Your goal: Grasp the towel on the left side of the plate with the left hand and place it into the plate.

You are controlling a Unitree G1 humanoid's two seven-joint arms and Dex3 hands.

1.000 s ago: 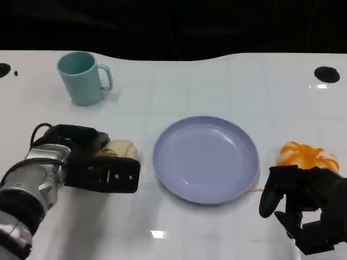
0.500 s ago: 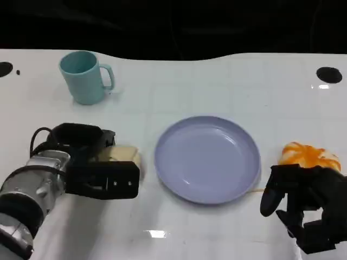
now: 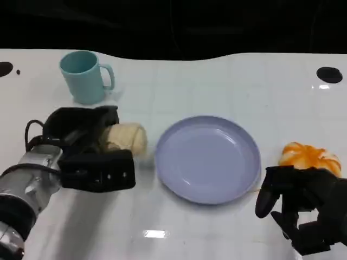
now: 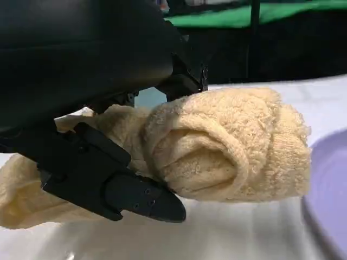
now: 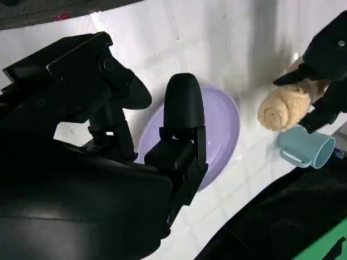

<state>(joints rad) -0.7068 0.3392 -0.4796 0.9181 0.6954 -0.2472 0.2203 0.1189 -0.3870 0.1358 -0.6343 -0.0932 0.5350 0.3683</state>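
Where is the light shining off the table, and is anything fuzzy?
Head view: a small bright glare patch on the white table near the front edge. Left wrist view: the towel is sharp, while the left hand close to the camera looks dark and soft.

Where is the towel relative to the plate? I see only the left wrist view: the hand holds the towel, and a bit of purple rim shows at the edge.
Observer: In the head view the towel, gripped by the left hand, is beside the plate's left rim, not over the plate.
Operator: Does anything lie in the plate?
Observer: No, the head view shows its surface bare.
Operator: And where is the right hand?
Observer: The right hand is past the plate's right rim on the near side, holding nothing, with an orange object just behind it.
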